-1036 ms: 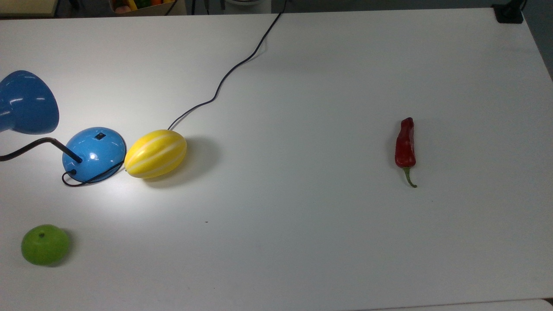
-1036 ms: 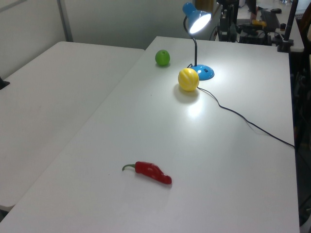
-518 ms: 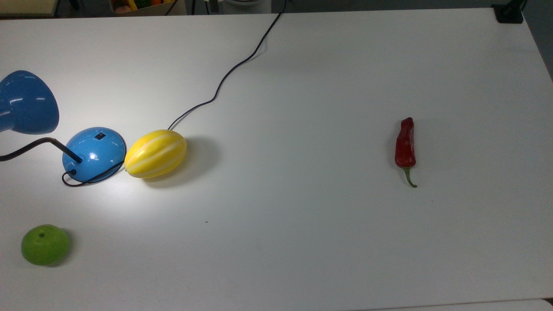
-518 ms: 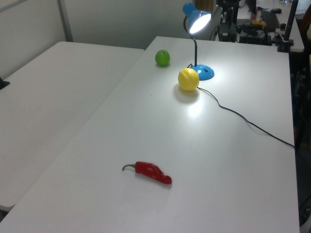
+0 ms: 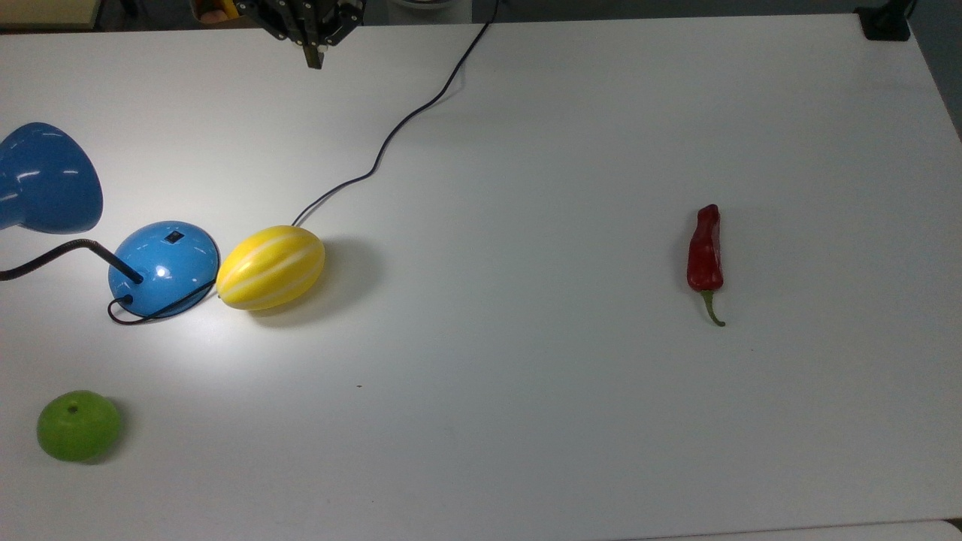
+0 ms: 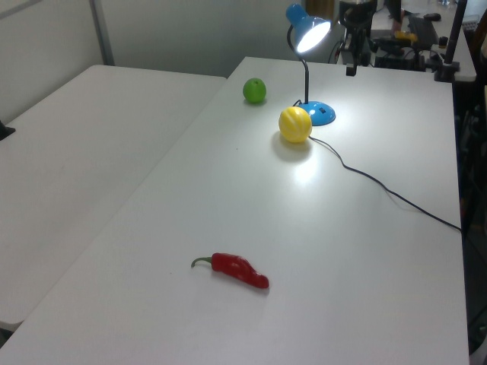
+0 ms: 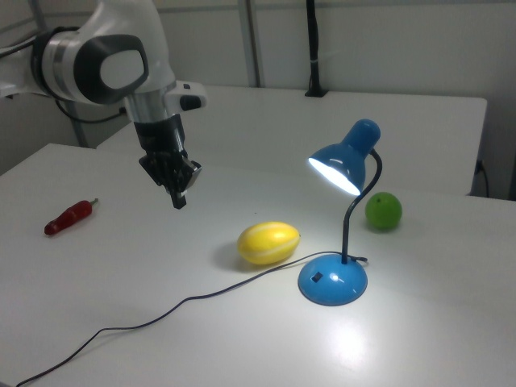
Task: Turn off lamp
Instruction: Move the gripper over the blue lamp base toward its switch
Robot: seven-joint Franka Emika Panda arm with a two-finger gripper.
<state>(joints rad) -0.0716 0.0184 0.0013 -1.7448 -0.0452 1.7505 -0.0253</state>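
While the lamp burns, throwing a bright pool on the white table, I count one lamp, one yellow striped melon, one green apple, one red chili pepper and one arm with one gripper.

From my seat, the lamp stands at the top view's left: its blue dome base sits on the table with the small black switch on its upper face, the black gooseneck rising from it and the blue cone shade above. Its black cord loops round the base and runs off toward the top view's upper edge. The melon lies right against the base on the top view's right. The apple sits apart, toward the top view's lower left corner. The pepper lies well away at the top view's right, stem end toward the lower edge.

My gripper hangs in the air, pointing down, with its fingers together and nothing between them. In the right view it sits to the left of the melon, well short of the lamp's base, touching nothing.
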